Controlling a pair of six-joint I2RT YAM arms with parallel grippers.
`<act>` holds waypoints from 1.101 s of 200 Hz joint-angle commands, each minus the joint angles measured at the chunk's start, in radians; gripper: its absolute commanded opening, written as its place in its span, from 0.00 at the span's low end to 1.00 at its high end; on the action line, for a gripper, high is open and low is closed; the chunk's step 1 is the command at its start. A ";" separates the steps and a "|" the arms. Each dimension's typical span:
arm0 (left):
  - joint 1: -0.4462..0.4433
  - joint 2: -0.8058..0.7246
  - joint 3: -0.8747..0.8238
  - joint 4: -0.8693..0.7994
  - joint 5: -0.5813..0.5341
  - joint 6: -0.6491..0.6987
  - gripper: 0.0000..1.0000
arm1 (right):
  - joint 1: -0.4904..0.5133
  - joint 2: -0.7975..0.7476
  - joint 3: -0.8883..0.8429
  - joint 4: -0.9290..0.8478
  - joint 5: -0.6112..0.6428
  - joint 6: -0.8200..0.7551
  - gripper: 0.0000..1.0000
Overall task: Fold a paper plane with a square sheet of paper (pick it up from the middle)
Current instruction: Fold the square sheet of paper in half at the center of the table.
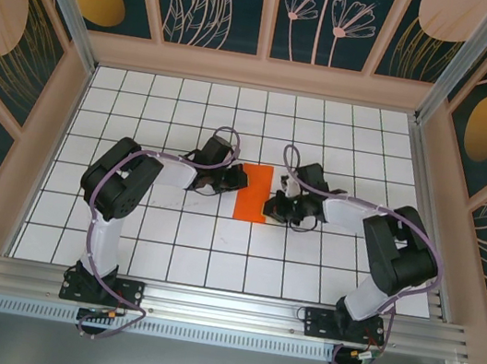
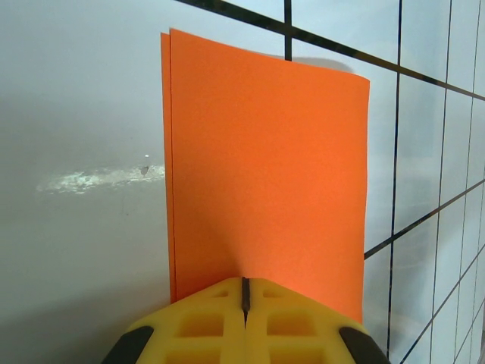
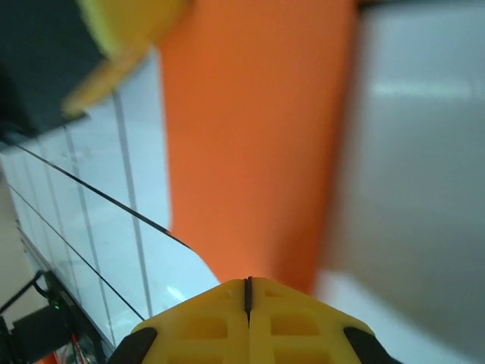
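The square sheet of paper (image 1: 254, 193) is bright orange and lies flat on the tiles, folded in half into a narrow upright rectangle. In the left wrist view the sheet (image 2: 265, 174) shows two layers along its left edge. My left gripper (image 1: 238, 181) is at the sheet's left edge; its jaws (image 2: 245, 292) are shut, tips over the paper's near edge, with the paper's edge most likely between them. My right gripper (image 1: 270, 207) is at the lower right edge, also shut (image 3: 247, 292), tips over the blurred paper (image 3: 250, 152). The left gripper's yellow finger (image 3: 121, 30) shows beyond it.
The white grid table (image 1: 168, 244) is walled by peach panels (image 1: 63, 114) on three sides. An aluminium rail (image 1: 223, 305) runs along the near edge by the arm bases. A scuffed patch (image 2: 98, 180) marks the tile left of the paper.
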 commanded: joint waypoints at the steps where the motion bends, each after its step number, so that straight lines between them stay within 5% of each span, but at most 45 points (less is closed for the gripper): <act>1: 0.005 0.131 -0.066 -0.226 -0.164 0.013 0.00 | -0.004 0.058 0.079 0.056 0.015 0.034 0.02; 105: 0.004 0.132 -0.066 -0.227 -0.158 0.011 0.00 | 0.011 0.216 0.108 0.014 -0.044 -0.060 0.03; 172: 0.005 0.109 -0.066 -0.222 -0.158 0.018 0.00 | 0.006 0.066 -0.139 0.054 -0.026 -0.074 0.02; 220: 0.005 0.021 0.002 -0.193 -0.104 0.071 0.00 | 0.007 -0.034 -0.069 0.100 0.048 0.005 0.03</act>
